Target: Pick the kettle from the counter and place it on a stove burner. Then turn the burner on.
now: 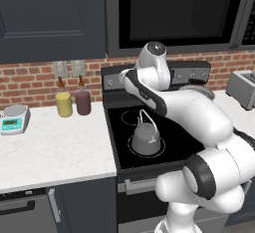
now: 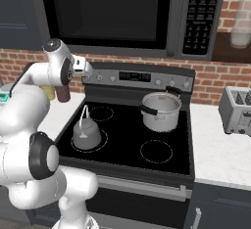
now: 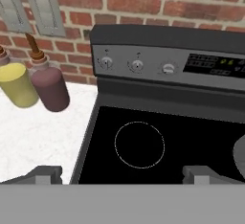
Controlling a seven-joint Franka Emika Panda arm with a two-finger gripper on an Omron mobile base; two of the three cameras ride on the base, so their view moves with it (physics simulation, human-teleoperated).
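Two tool (image 3: 122,173) fingers spread wide apart, empty, above the cooktop (image 3: 191,137).

No text, label or number is sharp enough to read.

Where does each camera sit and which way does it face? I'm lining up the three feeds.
Left base view: behind the arm on its left, looking forward and down at the cooktop; the arm rises lower right.
Right base view: behind on its right, same stove; the arm rises lower left.
Hand view: on the hand, facing the stove's knobs; open gripper at the bottom.
Both base views share the kettle on its burner.
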